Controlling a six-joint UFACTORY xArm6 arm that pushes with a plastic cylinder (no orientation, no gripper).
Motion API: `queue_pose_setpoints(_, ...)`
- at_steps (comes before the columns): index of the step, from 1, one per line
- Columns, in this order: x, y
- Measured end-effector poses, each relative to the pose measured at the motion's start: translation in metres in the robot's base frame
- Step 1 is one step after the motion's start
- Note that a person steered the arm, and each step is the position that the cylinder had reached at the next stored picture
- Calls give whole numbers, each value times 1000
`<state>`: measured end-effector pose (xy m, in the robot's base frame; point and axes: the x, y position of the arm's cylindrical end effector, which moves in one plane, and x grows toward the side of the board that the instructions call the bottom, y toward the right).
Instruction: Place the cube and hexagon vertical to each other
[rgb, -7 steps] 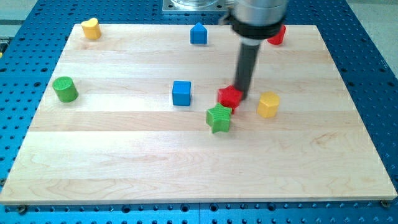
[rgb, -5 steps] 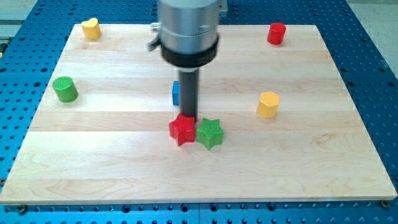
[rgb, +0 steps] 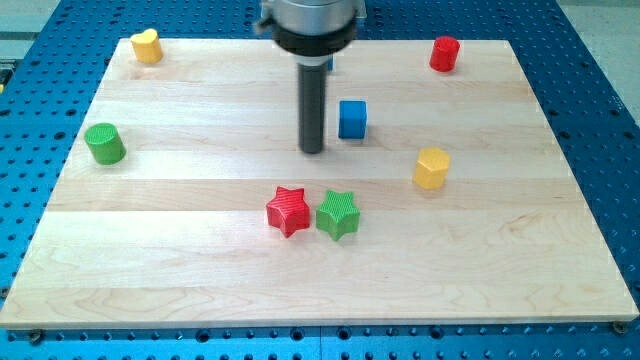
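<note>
While my tip stands free, the blue cube lies just right.

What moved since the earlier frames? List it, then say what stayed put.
The blue cube went toward the view's right and a little up. My tip pulled away from the red star, now left of the cube. Red star and green star went left and toward the front; yellow hexagon stayed.

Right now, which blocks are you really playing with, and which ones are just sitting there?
For the job:
blue cube
yellow hexagon
my tip, just left of the cube

Just lying about:
red star
green star
green cylinder
red cylinder
yellow heart
another blue block, mostly hidden behind my rod
</note>
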<state>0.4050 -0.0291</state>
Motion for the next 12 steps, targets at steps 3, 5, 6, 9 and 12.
queue_pose_setpoints(3, -44, 204)
queue_pose_setpoints(5, -73, 241)
queue_pose_setpoints(6, -7, 242)
queue_pose_setpoints(9, -14, 174)
queue_pose_setpoints(12, 57, 186)
